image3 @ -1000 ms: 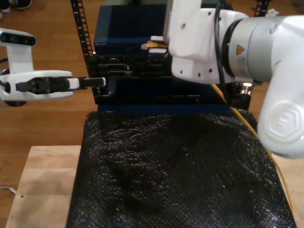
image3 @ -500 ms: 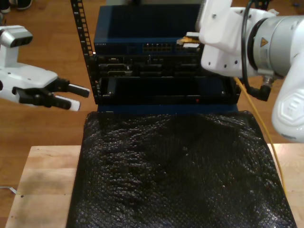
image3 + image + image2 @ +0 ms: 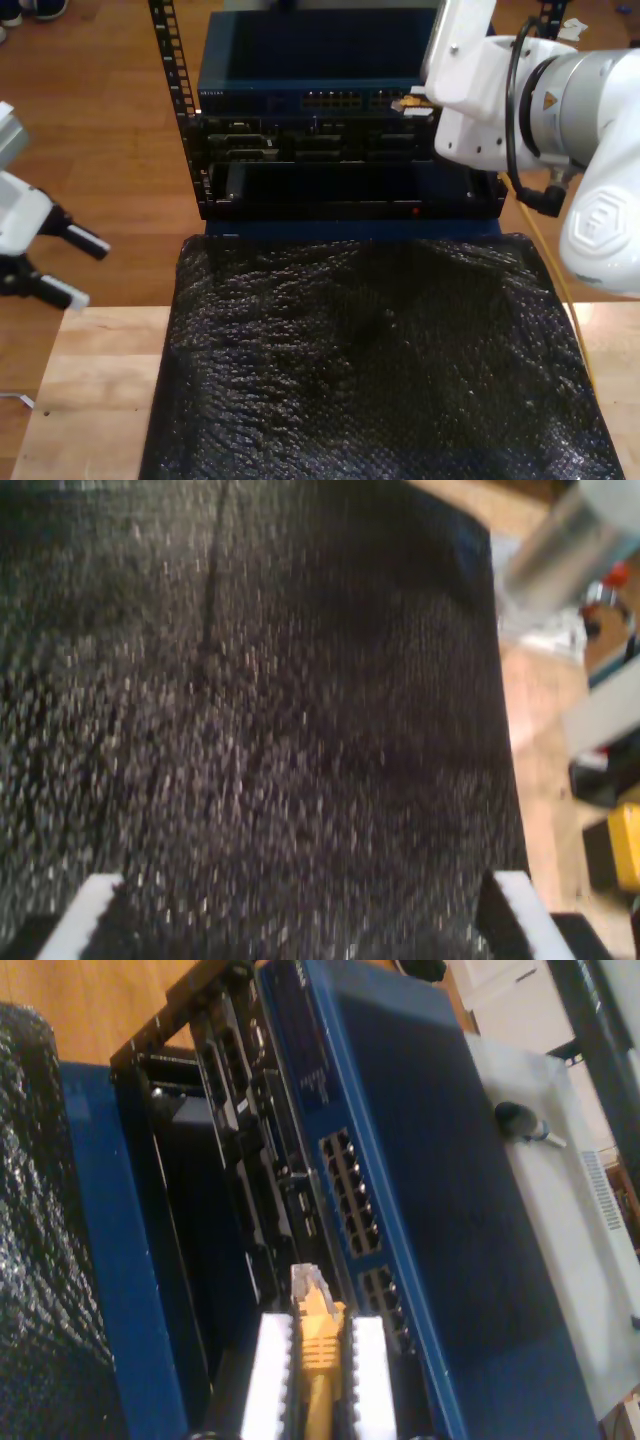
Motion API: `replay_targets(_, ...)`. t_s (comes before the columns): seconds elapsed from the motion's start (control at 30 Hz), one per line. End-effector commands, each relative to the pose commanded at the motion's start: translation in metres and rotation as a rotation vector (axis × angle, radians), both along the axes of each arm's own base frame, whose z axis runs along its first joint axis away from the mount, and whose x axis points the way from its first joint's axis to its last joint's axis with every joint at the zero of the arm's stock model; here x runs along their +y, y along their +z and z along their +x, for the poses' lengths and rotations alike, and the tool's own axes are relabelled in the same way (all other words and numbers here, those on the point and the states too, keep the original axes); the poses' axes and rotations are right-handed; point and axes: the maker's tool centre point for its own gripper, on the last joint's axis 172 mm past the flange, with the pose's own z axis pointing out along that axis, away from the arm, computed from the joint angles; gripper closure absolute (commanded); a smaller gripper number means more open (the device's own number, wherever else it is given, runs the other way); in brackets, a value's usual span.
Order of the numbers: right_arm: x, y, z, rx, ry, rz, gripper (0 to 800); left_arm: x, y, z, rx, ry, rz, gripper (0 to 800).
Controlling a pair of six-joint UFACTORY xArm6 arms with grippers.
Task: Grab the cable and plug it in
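Item: yellow-orange network cable (image 3: 318, 1335), clear plug forward, clamped in my second pincer (image 3: 312, 1355), just short of the blue switch's port rows (image 3: 352, 1195). My first pincer (image 3: 300, 920): open, idle. Risk: tilted plug jams against port edge.

Lab or workshop: rack-mounted network switch (image 3: 310, 75) in open rack frame (image 3: 175, 70), wooden bench (image 3: 90, 390), wood floor.

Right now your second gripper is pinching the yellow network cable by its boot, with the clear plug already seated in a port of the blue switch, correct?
Not quite. My second gripper does pinch the yellow network cable by its boot, but the clear plug is not seated: the second wrist view shows its tip short of the blue switch, in front of the port rows.
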Motion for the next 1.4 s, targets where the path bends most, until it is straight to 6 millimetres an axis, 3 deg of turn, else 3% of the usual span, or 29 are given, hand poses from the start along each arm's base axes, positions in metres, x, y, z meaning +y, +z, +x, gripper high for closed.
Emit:
replay_targets(0.2, -0.001, -0.015, 0.004, 0.014, -0.008, -0.013, 800, 0.054, -0.013, -0.028, -0.060, -0.036, 0.058, 2)
replay_targets(0.37, -0.001, -0.027, 0.007, 0.036, -0.011, -0.020, 800, 0.093, -0.022, -0.064, -0.096, -0.138, 0.131, 1)
replay_targets(0.67, -0.001, -0.029, 0.008, 0.041, -0.011, -0.022, 800, 0.128, -0.049, -0.133, -0.165, -0.200, 0.086, 1)
replay_targets(0.87, -0.001, -0.035, 0.008, 0.051, -0.011, -0.026, 800, 0.145, -0.086, -0.172, -0.180, -0.217, 0.139, 1)
replay_targets(1.0, -0.001, -0.039, 0.007, 0.056, -0.011, -0.028, 800, 0.139, -0.113, -0.211, -0.155, -0.258, 0.132, 1)
replay_targets(1.4, -0.002, -0.053, 0.004, 0.080, -0.011, -0.036, 800, 0.099, -0.167, -0.276, -0.109, -0.367, 0.150, 0)
